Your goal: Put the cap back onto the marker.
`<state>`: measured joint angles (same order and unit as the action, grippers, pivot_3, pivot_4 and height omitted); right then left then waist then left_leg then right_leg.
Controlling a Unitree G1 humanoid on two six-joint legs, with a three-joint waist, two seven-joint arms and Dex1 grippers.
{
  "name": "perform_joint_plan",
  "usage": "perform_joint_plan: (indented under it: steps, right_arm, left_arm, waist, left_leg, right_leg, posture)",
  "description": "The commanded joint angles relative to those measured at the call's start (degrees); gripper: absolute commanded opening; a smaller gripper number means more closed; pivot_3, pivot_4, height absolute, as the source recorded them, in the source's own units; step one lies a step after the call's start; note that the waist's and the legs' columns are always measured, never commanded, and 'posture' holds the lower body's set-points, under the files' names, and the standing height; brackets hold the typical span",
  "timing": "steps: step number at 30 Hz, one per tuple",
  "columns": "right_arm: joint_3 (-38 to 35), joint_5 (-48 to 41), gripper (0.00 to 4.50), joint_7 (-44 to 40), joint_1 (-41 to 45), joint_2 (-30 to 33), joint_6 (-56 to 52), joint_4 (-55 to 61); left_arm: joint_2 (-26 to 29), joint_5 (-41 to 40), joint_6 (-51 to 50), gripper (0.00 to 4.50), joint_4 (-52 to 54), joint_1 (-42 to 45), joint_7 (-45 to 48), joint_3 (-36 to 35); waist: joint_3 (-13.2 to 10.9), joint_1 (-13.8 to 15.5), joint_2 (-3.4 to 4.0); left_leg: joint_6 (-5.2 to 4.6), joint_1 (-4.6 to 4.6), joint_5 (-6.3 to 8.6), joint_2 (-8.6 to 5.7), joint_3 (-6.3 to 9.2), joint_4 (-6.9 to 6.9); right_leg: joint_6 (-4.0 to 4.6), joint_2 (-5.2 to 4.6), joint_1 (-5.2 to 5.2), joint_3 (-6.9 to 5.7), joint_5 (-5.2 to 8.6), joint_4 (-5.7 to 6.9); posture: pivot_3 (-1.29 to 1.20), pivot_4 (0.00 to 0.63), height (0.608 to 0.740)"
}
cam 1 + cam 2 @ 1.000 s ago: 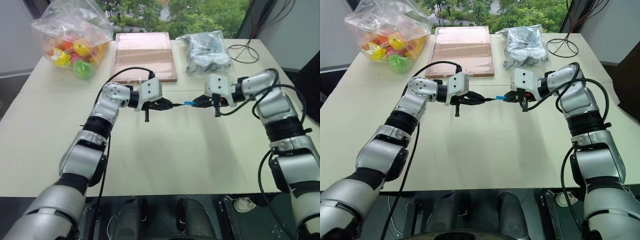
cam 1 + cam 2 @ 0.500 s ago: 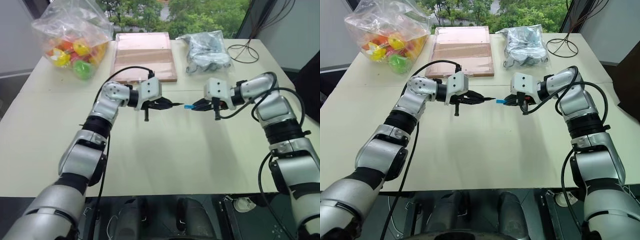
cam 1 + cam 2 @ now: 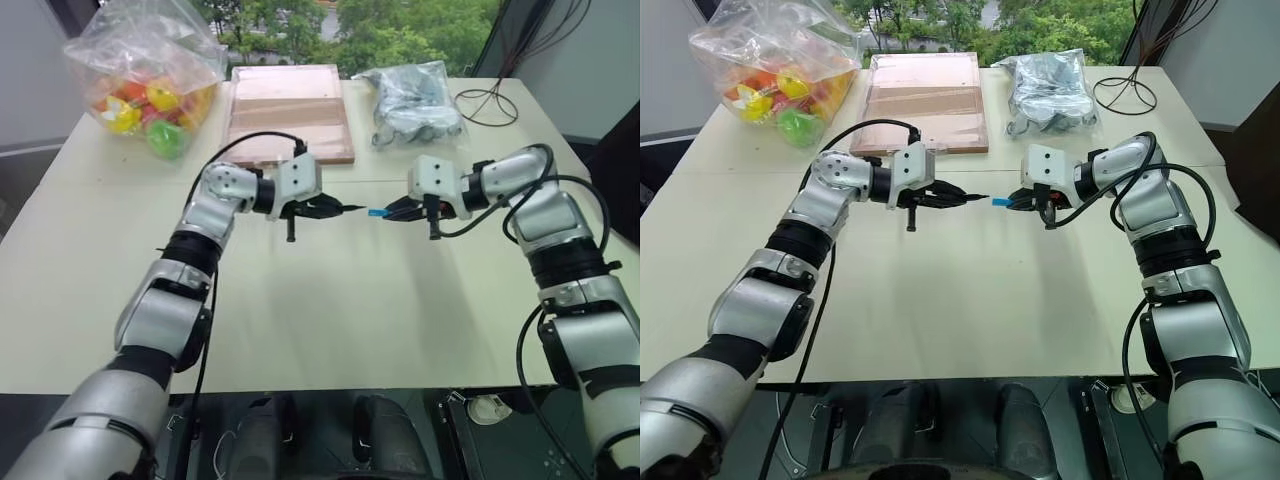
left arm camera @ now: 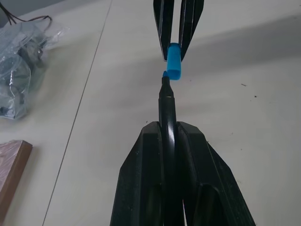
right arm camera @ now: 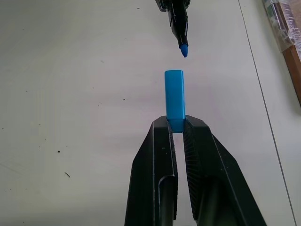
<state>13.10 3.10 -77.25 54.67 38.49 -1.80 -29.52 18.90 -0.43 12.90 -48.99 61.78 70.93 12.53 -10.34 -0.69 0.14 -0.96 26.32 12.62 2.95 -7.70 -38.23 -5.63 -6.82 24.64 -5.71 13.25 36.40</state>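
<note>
Item, held in mid-air over the pale cream table top (image 3: pixel 330 300): the marker (image 4: pixel 167 101), a slim black pen-like plastic stick with a light blue tip, and the cap (image 5: pixel 174 100), a tiny bright blue plastic cylinder, each carried by one arm so that the two can be brought together end to end. The left gripper (image 3: pixel 335 209), two black fingers, is pinched on the marker's barrel with the writing end left free and projecting beyond the fingertips. The right gripper (image 3: pixel 392 212) is pinched on the closed end of the cap, most of the cylinder standing clear of the fingers, presumably so the open mouth stays unobstructed. Orientation: the marker's long axis runs roughly level across the table, tip pointing toward the robot's right, at the cap; the cap's long axis lies along nearly the same line, mouth toward the tip. In the right wrist view a small gap separates tip and mouth, and the tip sits slightly off the cap's centre line — not yet entered; in the left wrist view the tip appears beside the cap's rim, touching or not I cannot tell. Judgement: alignment is close, a small sideways correction then a push along the axis remains. Further back on the table — a flat pinkish-brown wooden tray (image 3: pixel 288 112), a clear plastic bag of bright coloured toys (image 3: pixel 145 80), a clear bag of dark parts (image 3: pixel 413 105), and a loop of black cable (image 3: pixel 492 104).
</note>
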Motion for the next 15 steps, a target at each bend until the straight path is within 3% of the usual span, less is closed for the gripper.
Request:
perform_joint_plan:
  steps: [1,15]
  right_arm:
    - [-1.14,-0.76,0.03,0.38,1.83,0.49,0.81,0.49]
    - [-1.22,-1.03,0.03,0.63,2.07,0.33,0.51,1.31]
  left_arm:
    - [0.4,-0.14,0.82,0.0,1.76,0.58,0.08,-0.61]
    - [-0.21,-0.02,0.67,0.0,2.1,-0.01,0.03,-0.24]
  waist:
    - [0.0,-0.01,0.0]
    - [0.0,-0.02,0.0]
  left_leg:
    - [0.0,0.0,0.0,0.0,0.0,0.0]
    - [0.0,0.0,0.0,0.0,0.0,0.0]
  right_leg:
    - [0.0,0.0,0.0,0.0,0.0,0.0]
    - [0.0,0.0,0.0,0.0,0.0,0.0]
  posture:
    - [0.0,0.15,0.74]
    - [0.0,0.15,0.74]
